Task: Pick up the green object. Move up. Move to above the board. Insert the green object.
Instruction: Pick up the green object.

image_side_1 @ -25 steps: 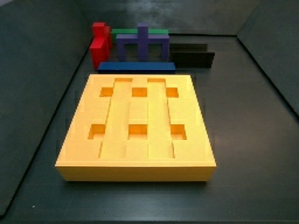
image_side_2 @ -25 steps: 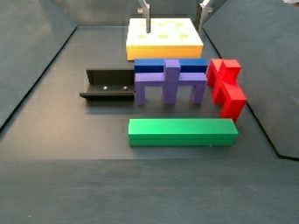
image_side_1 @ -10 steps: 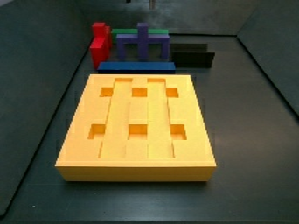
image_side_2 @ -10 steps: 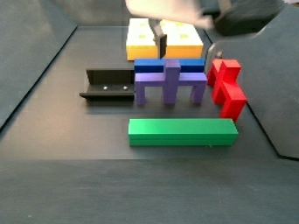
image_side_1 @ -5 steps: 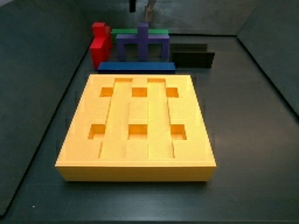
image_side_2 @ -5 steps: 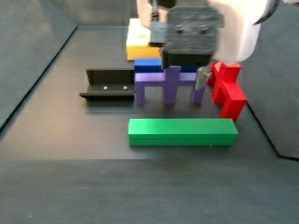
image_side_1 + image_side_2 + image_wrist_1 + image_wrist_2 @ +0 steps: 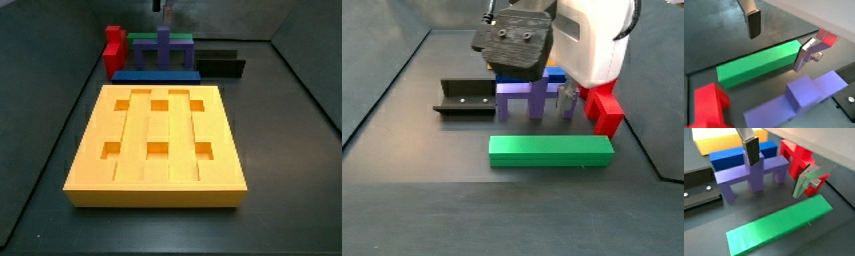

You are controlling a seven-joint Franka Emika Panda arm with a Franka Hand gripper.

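The long plain green rectangular bar (image 7: 551,151) lies flat on the dark floor, nearest the camera in a side view, with the purple cross-shaped block (image 7: 529,97) standing just behind it and the red stepped block (image 7: 604,101) off to one end. In both wrist views the green bar (image 7: 759,63) (image 7: 779,231) sits free on the floor under the arm, touched by nothing. The arm's two-finger gripper (image 7: 776,169) hangs above the purple block and the green bar, its jaws spread wide apart with nothing between them; one flat silver finger with its dark pad (image 7: 753,23) shows over the dark floor beyond the bar, and the other finger (image 7: 805,53) shows by the bar's end away from the red block (image 7: 826,38). In a wrist view the purple cross-shaped block (image 7: 753,174) stands between the green bar and the blue flat bar (image 7: 739,155), with a corner of the large yellow-orange grooved board (image 7: 719,141) behind the blue bar and the dark L-shaped fixture (image 7: 700,189) to one side. In a side view the board (image 7: 158,147) lies flat in the foreground, its six square holes in two rows of three all open, close to the group of pieces at the far end, where the blue bar (image 7: 155,75), the purple block (image 7: 163,49), the red block (image 7: 114,51) and the fixture (image 7: 222,64) are gathered. In the side view that faces the arm, the white and dark wrist body (image 7: 556,40) hides most of the board and the blue bar behind it.
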